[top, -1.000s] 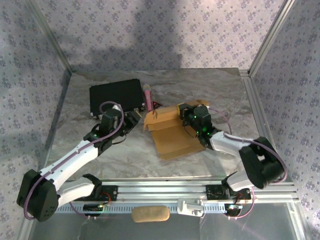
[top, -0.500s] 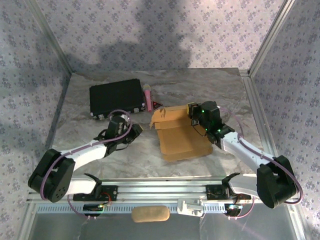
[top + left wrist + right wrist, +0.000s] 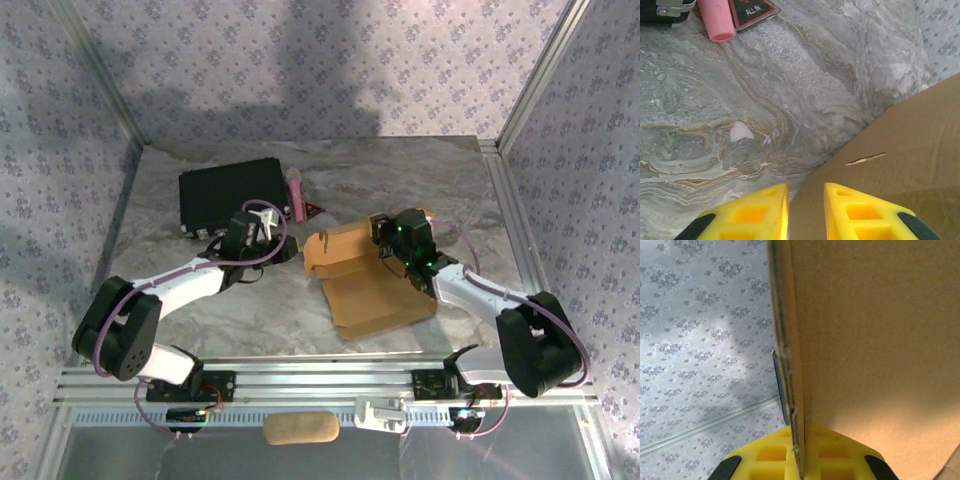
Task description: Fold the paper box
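Found right claw (image 3: pixel 800 440) fully closed on an upright flap of the paper box (image 3: pixel 375 290). Noted rest of sheet spread on the table (image 3: pixel 790 100) between the two claws. Found left claw (image 3: pixel 806 195) narrowly parted, box's corner edge showing in the gap; unable to confirm a pinch.

Judged step in hand: raising the side walls, folding barely begun. Judged next move to require steadying the sheet at left claw while creasing the held flap inward.

Read "ALL IN" on a red-and-black card (image 3: pixel 751 9) ahead-left of left claw, beside pink microphone (image 3: pixel 715 20). Noted no print on box.
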Controlling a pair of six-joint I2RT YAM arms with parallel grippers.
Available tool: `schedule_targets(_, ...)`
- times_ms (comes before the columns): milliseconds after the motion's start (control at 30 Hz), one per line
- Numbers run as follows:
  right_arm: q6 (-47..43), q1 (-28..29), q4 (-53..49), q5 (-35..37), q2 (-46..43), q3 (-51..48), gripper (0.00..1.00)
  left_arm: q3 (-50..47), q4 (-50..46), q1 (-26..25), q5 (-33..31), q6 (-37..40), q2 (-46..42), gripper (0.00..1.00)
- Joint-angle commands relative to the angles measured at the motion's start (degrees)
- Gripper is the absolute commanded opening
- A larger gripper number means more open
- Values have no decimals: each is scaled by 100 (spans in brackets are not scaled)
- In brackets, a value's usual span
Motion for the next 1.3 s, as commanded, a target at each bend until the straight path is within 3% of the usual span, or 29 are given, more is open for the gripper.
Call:
schedule_targets(0, -126, 8, 259, -164, 117, -3, 0, -17, -20, -108, 70, 787, 58, 25)
schedule_targets(300, -317, -9, 586, -168, 182, -175, 0, 33, 583, -721, -29, 1068, 651, 26)
schedule_targets(633, -468, -49, 822, -273, 228, -192, 0, -251, 1275, -1257, -495, 1213, 358, 29)
schedule_targets(967, -572, 20, 1176, -221, 329, -258, 0, -134, 1055, -1418, -898, 1312, 368, 32)
schedule_targets(1267, -1119, 203, 2351, 45, 520, -799, 0, -392, 1301, -1540, -1143, 1215, 213, 38)
